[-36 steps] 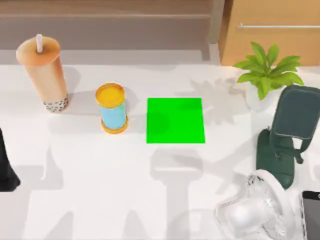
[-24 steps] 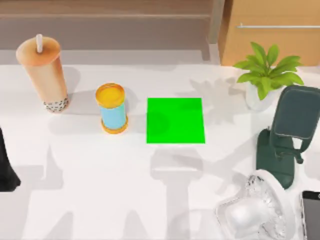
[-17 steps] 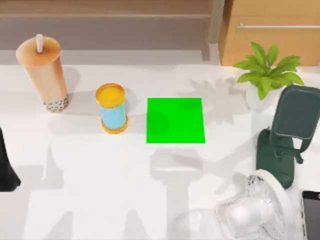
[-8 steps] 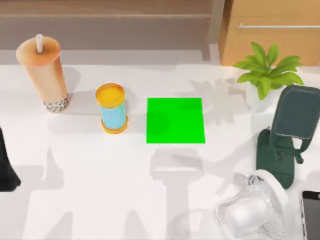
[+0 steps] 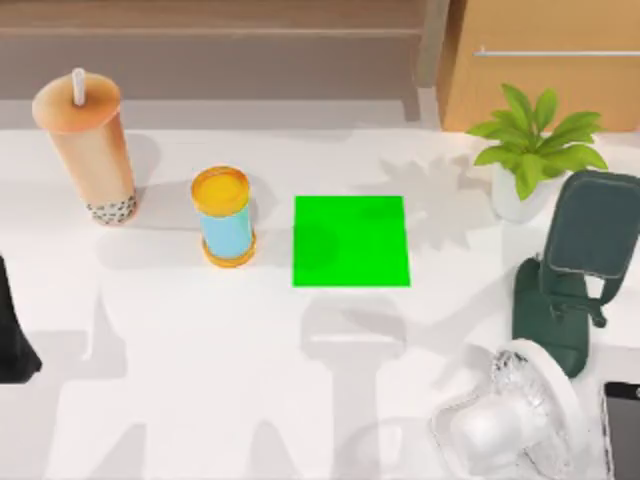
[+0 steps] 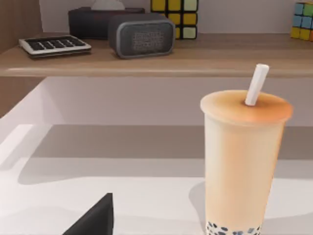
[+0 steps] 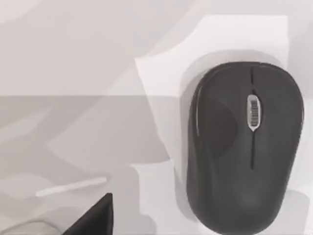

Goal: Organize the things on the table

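- The desk (image 5: 200,380) carries a green square (image 5: 351,241) at its middle.
- The bubble tea cup (image 5: 88,150) stands upright near the far left corner, white straw (image 5: 78,86) up. Nothing about it has changed from the earlier frames.
- The left wrist view looks at the cup (image 6: 242,164) from the side.
- A yellow-lidded blue can (image 5: 224,217) stands just left of the square, not moved.
- The desk fan (image 5: 510,420) lies near the near right corner; it has shifted only slightly since earlier.
- The phone (image 5: 624,430) lies at the right edge, beside the fan, where it was.
- The mouse (image 7: 244,144) lies flat on the desk under the right wrist camera.
- A potted plant (image 5: 530,150) and a dark green stand (image 5: 575,270) sit along the right side, as before.
- I cannot tell how either gripper's fingers are set.
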You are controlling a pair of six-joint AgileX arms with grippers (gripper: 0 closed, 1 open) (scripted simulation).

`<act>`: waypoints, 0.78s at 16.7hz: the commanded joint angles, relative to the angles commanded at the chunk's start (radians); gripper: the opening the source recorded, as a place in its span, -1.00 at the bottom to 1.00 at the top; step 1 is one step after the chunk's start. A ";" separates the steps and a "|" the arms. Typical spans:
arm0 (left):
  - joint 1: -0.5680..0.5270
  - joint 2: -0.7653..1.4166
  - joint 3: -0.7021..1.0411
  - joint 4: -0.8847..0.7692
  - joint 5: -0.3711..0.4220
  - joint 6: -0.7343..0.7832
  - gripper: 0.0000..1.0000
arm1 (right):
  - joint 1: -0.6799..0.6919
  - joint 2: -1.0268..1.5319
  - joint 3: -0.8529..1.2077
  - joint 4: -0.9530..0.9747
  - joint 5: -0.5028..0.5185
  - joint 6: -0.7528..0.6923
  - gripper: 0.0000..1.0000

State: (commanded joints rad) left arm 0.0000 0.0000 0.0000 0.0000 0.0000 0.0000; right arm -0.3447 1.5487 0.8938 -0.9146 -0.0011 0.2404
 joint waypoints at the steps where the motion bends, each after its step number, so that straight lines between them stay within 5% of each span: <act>1: 0.000 0.000 0.000 0.000 0.000 0.000 1.00 | 0.000 0.021 -0.029 0.054 0.000 0.000 1.00; 10: 0.000 0.000 0.000 0.000 0.000 0.000 1.00 | 0.001 0.099 -0.131 0.228 0.000 0.003 1.00; 13: 0.000 0.000 0.000 0.000 0.000 0.000 1.00 | 0.001 0.099 -0.131 0.228 0.000 0.003 0.55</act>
State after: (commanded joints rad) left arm 0.0000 0.0000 0.0000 0.0000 0.0000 0.0000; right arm -0.3439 1.6479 0.7628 -0.6869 -0.0011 0.2431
